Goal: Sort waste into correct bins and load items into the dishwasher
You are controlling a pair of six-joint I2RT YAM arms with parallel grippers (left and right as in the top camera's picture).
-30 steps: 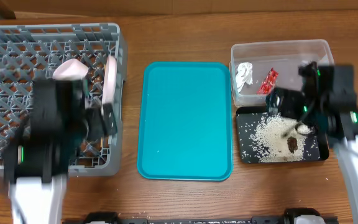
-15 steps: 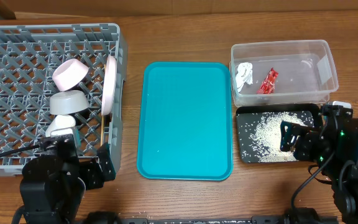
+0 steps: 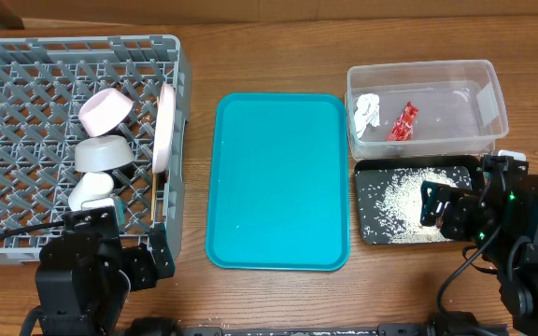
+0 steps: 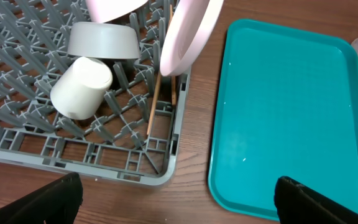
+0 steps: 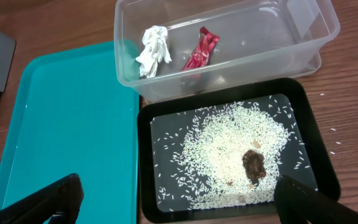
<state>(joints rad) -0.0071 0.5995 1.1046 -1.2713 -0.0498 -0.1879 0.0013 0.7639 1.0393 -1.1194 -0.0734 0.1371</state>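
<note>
The grey dish rack (image 3: 26,56) (image 4: 73,155) holds a pinkish bowl (image 3: 104,109), a grey metal bowl (image 3: 99,152) (image 4: 102,41), a white cup (image 3: 92,189) (image 4: 81,88), an upright pink plate (image 3: 164,128) (image 4: 188,31) and chopsticks (image 4: 154,102). The clear tub (image 3: 479,79) (image 5: 303,25) holds the white tissue (image 3: 366,111) (image 5: 153,50) and red wrapper (image 3: 403,122) (image 5: 201,48). The black tray (image 3: 367,173) (image 5: 148,162) holds rice (image 3: 402,196) (image 5: 229,146) and a brown lump (image 5: 253,165). My left gripper (image 4: 179,208) is open and empty, near the rack's front corner. My right gripper (image 5: 179,205) is open and empty, over the black tray's right part.
An empty teal tray (image 3: 281,182) (image 4: 291,118) (image 5: 67,124) lies in the middle between rack and bins. A few rice grains lie on the wooden table (image 5: 347,137) right of the black tray. Both arms sit at the table's front edge.
Both arms pulled back from the rack and the black tray to the front edge a second ago. Since half a second ago almost nothing has moved.
</note>
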